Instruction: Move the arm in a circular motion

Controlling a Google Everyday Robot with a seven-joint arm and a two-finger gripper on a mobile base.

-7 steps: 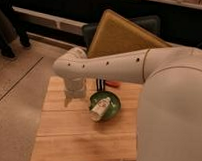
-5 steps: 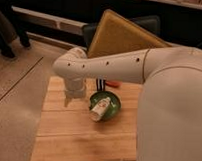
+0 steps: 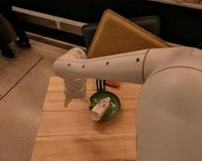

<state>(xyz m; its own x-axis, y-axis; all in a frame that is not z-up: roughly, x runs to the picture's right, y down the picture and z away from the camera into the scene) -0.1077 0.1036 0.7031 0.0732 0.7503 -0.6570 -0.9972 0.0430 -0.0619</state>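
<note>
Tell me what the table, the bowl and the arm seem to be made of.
Table: wood, matte, visible plank grain. Bowl: glossy green, likely plastic or glazed ceramic. Arm: smooth cream-white shell, probably plastic. Its gripper hangs over the table, beside the bowl.

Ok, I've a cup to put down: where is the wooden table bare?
Bare: the near half of the table, in front of the green bowl and the gripper. Crowded: the far half, where the gripper hangs beside the bowl under the arm.

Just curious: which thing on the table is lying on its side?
The white container, tipped over inside the green bowl; the bowl itself sits upright. The tool hangs just beside the bowl.
</note>
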